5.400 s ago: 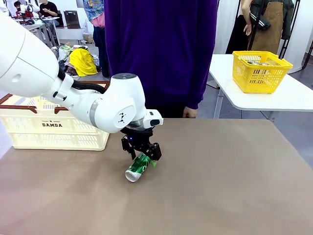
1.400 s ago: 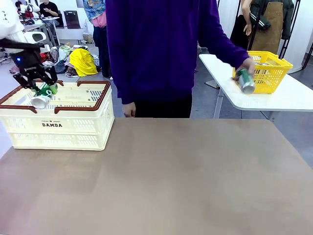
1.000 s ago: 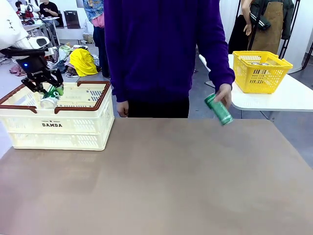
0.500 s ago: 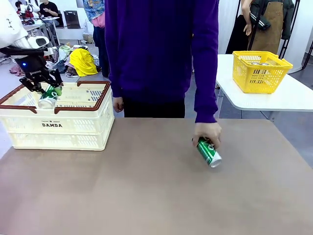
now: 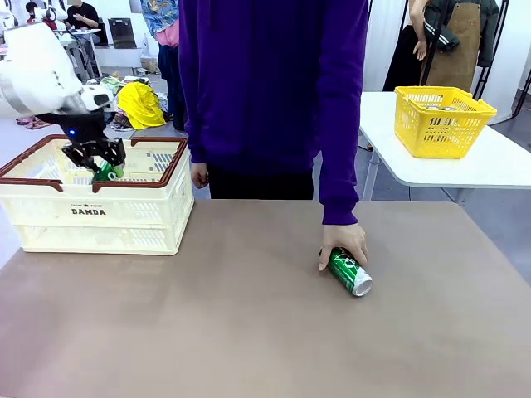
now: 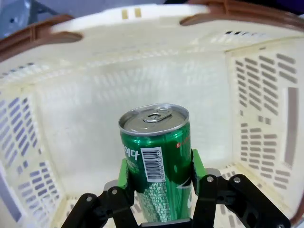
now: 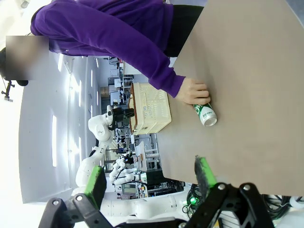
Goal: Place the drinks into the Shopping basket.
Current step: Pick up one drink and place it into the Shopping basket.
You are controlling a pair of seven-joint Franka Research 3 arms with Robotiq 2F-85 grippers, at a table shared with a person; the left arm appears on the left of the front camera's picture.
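Lowered into the Shopping basket (image 5: pixel 179 168), the left end effector (image 5: pixel 99 160) grips a green can (image 6: pixel 156 152), unreleased. A person's hand (image 5: pixel 342 241) rests on a second can (image 5: pixel 351 273) lying on the tabletop (image 5: pixel 249 323). The right end effector (image 7: pixel 149 173) gapes empty.

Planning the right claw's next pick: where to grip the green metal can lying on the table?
Likely across the round middle of the green metal can, from above: it lies on its side, silver end toward the robot. A person's hand touches its far end.
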